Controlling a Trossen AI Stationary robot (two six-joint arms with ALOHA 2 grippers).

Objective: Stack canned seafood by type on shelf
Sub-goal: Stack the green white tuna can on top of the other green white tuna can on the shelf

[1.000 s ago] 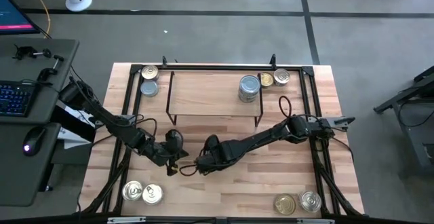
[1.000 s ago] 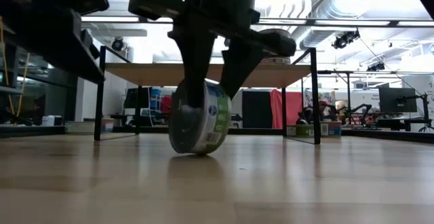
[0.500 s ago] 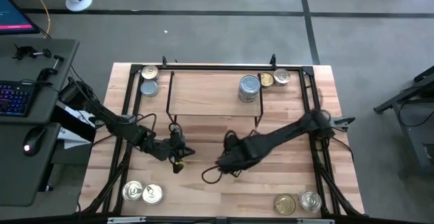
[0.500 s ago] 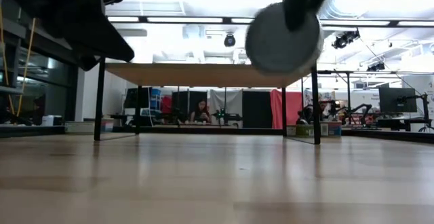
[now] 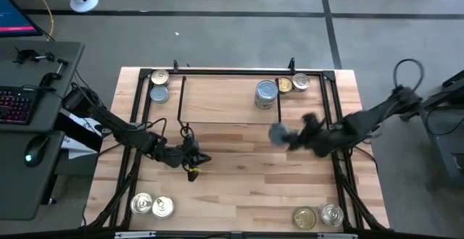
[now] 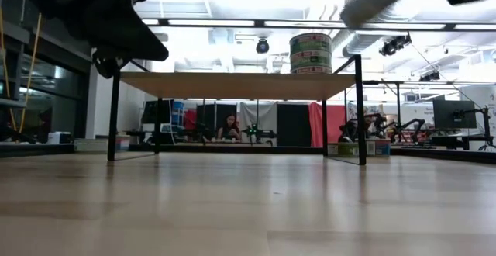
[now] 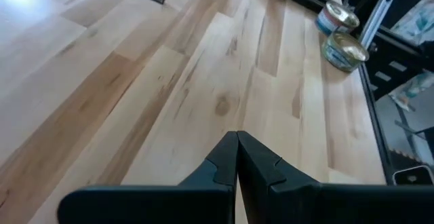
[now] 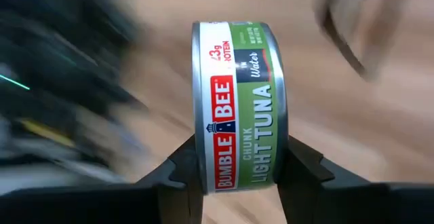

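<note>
Tuna in a flat round silver tin with a green label (image 5: 279, 133) hangs off the table in the right gripper (image 5: 288, 136), just near of the low light-wood shelf on black wire legs (image 5: 217, 98), by its right end. On that shelf's right end stands a stack of silver-topped tins (image 5: 267, 94). Loose tins wait at the far-left corner (image 5: 159, 84), far-right corner (image 5: 293, 84), near-left (image 5: 152, 206) and near-right (image 5: 317, 216), so by my judgement most of the sorting is left. The left gripper (image 5: 193, 164) hovers mid-table, left of centre.

From table height, the stacked tins (image 6: 311, 53) sit on the shelf board (image 6: 232, 84), and the carried tin (image 6: 373, 0) is tilted, high at the right.

From the left wrist, the fingers (image 7: 237, 161) are pressed together, holding nothing; two tins (image 7: 341, 35) lie beyond.

From the right wrist, the fingers (image 8: 302, 166) clamp the green-labelled tin (image 8: 241, 105) on edge.
</note>
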